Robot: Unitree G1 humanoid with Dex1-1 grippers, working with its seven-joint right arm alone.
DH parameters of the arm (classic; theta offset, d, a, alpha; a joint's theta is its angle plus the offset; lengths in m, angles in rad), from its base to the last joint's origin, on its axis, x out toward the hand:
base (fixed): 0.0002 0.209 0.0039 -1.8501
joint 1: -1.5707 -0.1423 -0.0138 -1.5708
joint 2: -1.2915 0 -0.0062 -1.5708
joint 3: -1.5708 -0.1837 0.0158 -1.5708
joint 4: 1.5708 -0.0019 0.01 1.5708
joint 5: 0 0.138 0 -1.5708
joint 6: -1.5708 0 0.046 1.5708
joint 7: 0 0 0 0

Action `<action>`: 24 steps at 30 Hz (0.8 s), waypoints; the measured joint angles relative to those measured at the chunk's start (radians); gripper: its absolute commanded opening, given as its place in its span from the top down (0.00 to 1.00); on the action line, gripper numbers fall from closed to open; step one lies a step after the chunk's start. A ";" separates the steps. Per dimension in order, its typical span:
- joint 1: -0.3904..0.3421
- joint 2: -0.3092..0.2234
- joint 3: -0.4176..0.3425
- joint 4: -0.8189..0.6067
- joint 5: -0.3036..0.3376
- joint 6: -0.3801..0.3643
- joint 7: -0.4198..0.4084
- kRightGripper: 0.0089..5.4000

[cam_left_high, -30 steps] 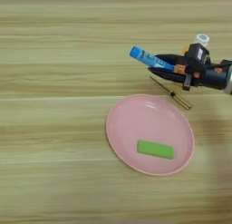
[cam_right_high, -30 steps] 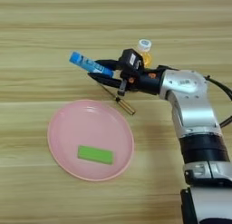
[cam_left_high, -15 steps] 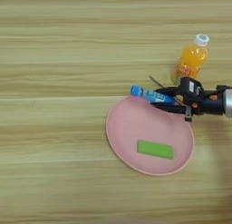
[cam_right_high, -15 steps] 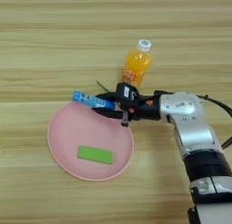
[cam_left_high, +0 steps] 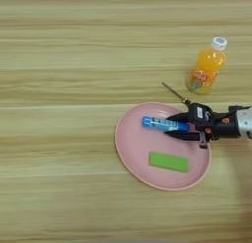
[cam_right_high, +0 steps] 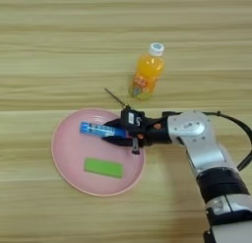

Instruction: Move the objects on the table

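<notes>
Tool (cam_right_high: 115, 132) clenched on the blue stick (cam_right_high: 101, 130) over the pink plate (cam_right_high: 66, 161); bottle (cam_right_high: 145, 73) label unreadable.

Pink plate (cam_left_high: 129, 153); bright-green block (cam_left_high: 169, 161); blue stick (cam_left_high: 162, 123); orange bottle (cam_left_high: 206, 67) with white cap; black gripper (cam_right_high: 117, 131), silver forearm (cam_right_high: 197, 138); light-brown streaked wood-grain table (cam_left_high: 59, 65).

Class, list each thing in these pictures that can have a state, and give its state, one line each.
Right gripper: shut on the blue stick, over the plate.
Blue stick: held, roughly level.
Green block: flat on the pink plate.
Orange bottle: upright, capped, on the table.
</notes>
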 measured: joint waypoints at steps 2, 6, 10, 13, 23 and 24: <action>0.000 0.000 0.004 0.009 -0.004 -0.005 -0.001 0.74; 0.000 0.000 0.017 0.018 -0.010 -0.018 -0.002 0.74; 0.000 0.000 0.022 0.024 -0.010 -0.035 -0.005 0.74; -0.001 0.000 0.024 0.027 -0.010 -0.037 -0.005 0.74; -0.003 0.000 0.025 0.026 -0.007 -0.037 -0.002 0.56; -0.003 0.000 0.025 0.026 -0.005 -0.037 0.000 0.55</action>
